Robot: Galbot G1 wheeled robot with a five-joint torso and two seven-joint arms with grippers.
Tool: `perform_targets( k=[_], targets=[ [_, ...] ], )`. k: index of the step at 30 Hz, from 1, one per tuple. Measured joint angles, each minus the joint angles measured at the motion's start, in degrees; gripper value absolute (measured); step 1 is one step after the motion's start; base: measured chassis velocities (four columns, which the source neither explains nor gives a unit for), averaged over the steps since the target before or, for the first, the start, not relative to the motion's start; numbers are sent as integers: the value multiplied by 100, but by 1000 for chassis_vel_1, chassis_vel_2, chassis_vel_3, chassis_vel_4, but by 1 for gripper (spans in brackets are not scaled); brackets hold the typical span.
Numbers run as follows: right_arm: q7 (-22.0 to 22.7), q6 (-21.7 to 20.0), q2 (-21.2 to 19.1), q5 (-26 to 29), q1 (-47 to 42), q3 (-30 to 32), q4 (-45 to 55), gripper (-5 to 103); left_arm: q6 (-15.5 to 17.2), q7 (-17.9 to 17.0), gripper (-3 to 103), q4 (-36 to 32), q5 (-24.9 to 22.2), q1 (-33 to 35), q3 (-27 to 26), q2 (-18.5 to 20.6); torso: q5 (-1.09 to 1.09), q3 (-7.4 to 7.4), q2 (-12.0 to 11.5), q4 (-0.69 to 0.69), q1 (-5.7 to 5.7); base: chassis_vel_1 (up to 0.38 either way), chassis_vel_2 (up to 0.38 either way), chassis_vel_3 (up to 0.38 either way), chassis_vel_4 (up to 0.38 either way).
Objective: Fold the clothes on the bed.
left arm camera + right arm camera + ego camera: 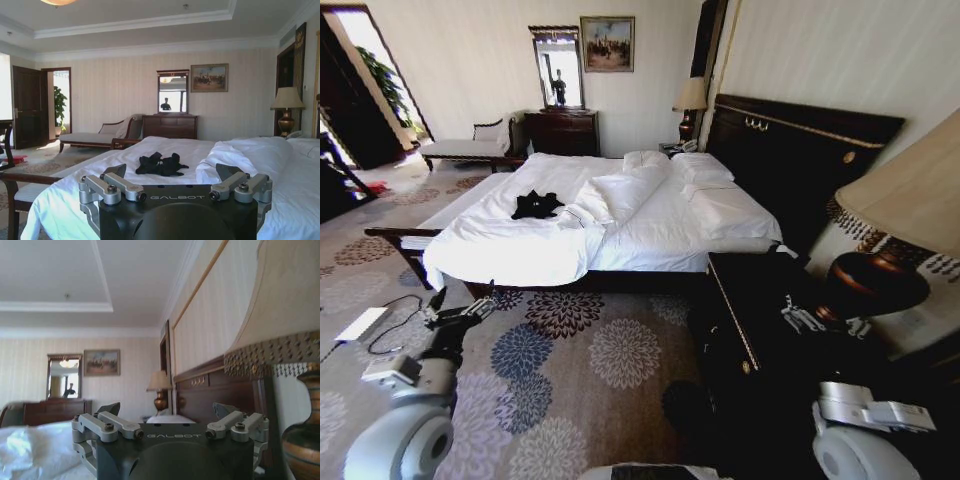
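Nearest, the left hand hangs over the floral carpet with fingers spread wide and empty; the right hand, equally wide, sits above a dark nightstand beside a lamp. Beyond, the bed carries one crumpled black T-shirt and several white pillows. Farthest: one dresser, one mirror, one painting.

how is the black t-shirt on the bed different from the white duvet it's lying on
The black T-shirt is dark; the white duvet is pale. The T-shirt is small and bunched into a crumpled heap, while the duvet spreads across most of the bed and hangs over its side nearest the robot. The T-shirt lies wholly on top; the duvet has one part folded back near the pillows. Both are soft fabric and rumpled. Both grippers, left and right, are open, short of the bed.
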Motion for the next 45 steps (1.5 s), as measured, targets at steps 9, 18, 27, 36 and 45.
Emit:
perform_targets(
  k=[9,18,27,36,45],
  targets=[
    [-434,-1123,-1019,387,535,197,-827,100,-274,-188,100,1371,-72,-709,467,978,-2,2,0,4,1,0,0,0,0],
    [-632,-992,-992,275,444,197,-851,100,-692,427,100,1785,-446,-791,714,1389,0,0,0,2,1,0,0,0,0],
    [-1359,-326,-1308,487,578,635,-887,100,-705,684,100,1729,-568,-830,744,1525,-1,1,0,2,1,0,0,0,0],
    [-1058,-825,-1563,950,682,616,-1116,100,-956,614,100,1720,-717,-802,725,1426,0,0,0,2,1,0,0,0,0],
    [-1002,-673,-1157,590,438,291,-1039,100,-1038,497,100,1723,-257,-666,701,1190,-2,0,0,1,0,0,0,0,0]
  ],
)
